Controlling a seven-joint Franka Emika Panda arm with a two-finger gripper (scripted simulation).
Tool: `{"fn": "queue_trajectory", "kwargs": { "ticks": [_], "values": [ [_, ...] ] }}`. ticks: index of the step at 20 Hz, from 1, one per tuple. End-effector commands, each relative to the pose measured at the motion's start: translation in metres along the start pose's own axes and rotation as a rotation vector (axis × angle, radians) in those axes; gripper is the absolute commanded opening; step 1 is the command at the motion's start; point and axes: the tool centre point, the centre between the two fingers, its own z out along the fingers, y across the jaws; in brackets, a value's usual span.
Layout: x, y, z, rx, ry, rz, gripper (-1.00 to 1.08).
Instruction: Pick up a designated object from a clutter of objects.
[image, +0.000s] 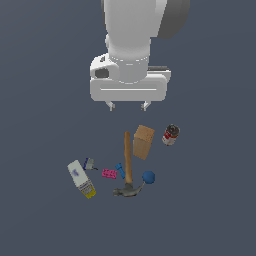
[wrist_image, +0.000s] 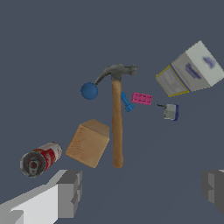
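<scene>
From my station I see the arm's white body hanging above the dark counter (image: 40, 220), its fingers (image: 128, 105) spread wide and empty, well above the clutter. The longest item is the wooden-handled hammer (image: 128, 160), lying with its metal head toward the near edge of the exterior view. Beside the handle's far end stands the tan wooden block (image: 143, 142), and past it on the exterior view's right stands the red can (image: 170, 135) upright. On the exterior view's left rests the white-and-yellow box (image: 81, 179). The blue ball (image: 148, 176) sits next to the hammer head. The pink brick (image: 109, 173) I am after lies flat between the box and the hammer handle, just beside a small blue piece (image: 119, 169) that touches the handle. A small grey-and-blue item (image: 90, 163) lies near the box.
</scene>
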Motion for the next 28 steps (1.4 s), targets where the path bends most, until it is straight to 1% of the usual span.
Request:
{"fn": "queue_trajectory", "kwargs": {
  "ticks": [1,11,18,23,28],
  "values": [
    [0.0,0.0,0.0,0.0,0.0,0.0,1.0],
    [0.0,-0.006,-0.012,0.025,0.012,-0.015,1.0],
    [0.001,-0.005,-0.01,0.023,0.012,-0.024,1.0],
    [0.006,-0.003,-0.004,0.021,0.012,-0.064,1.0],
    [0.014,0.002,0.008,0.017,0.011,-0.131,1.0]
  ]
}}
